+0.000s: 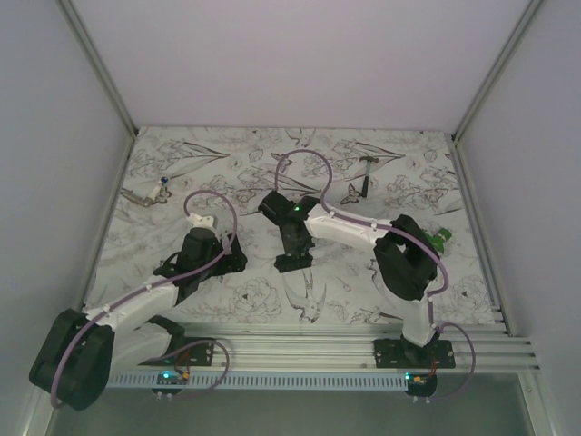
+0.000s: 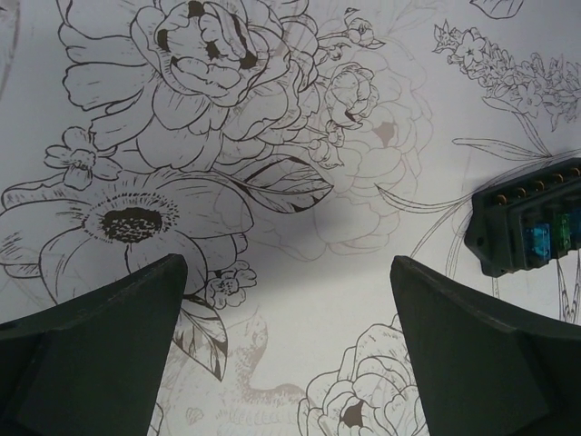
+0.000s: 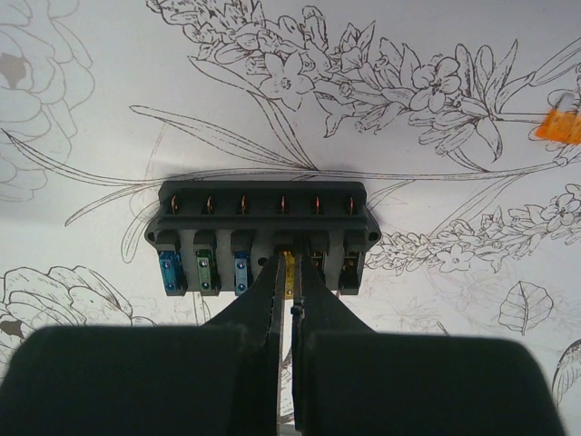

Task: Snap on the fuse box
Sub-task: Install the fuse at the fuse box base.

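The fuse box (image 3: 263, 213) is a black rectangular box lying flat on the flower-printed table, with blue and green fuses in its left slots. My right gripper (image 3: 290, 277) is shut on a small yellow fuse (image 3: 290, 266), held at a middle slot of the box. In the top view the box (image 1: 293, 264) lies at the table's middle under the right gripper (image 1: 294, 252). My left gripper (image 2: 286, 300) is open and empty over bare table. The box's end (image 2: 531, 227) shows to its right, apart from it. In the top view the left gripper (image 1: 236, 258) sits left of the box.
A loose orange fuse (image 3: 561, 127) lies on the table beyond the box to the right. A small hammer (image 1: 366, 173) lies at the back right, a green object (image 1: 441, 240) behind the right arm, a small tool (image 1: 150, 193) at the back left. Walls enclose three sides.
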You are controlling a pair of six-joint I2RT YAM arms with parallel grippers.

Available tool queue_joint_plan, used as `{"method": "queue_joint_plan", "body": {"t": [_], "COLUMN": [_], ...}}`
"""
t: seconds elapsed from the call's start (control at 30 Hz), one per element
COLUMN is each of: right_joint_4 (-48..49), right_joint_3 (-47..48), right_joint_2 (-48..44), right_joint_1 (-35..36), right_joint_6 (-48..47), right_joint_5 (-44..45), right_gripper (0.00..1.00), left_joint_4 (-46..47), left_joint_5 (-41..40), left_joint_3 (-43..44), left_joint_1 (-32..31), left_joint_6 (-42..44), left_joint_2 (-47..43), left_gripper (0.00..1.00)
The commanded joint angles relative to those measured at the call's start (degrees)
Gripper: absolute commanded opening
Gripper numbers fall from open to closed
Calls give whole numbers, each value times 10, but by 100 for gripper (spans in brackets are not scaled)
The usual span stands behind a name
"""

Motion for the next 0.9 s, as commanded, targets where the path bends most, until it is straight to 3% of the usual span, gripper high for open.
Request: {"method": "queue_joint_plan", "body": {"t": [0.0, 0.23, 0.5, 0.87], "right_joint_4": [-51, -51, 15, 15], "right_joint_3": [0, -25, -101, -75], "right_joint_2": [52, 69, 10, -25], "right_joint_1": [-6, -6, -4, -2], "right_joint_6": [9, 41, 48, 44], "right_joint_5": [-1, 8, -1, 3], "right_gripper": [0, 0, 0, 16], "left_joint_4": [29, 32, 32, 32], "left_joint_5": [9, 7, 8, 8], "left_joint_3": [5, 8, 9, 9], "left_joint_1": [4, 5, 5, 5], "left_joint_6": [11, 12, 10, 10], "left_joint_2": [7, 14, 17, 15], "left_gripper": [100, 100, 100, 100]}}
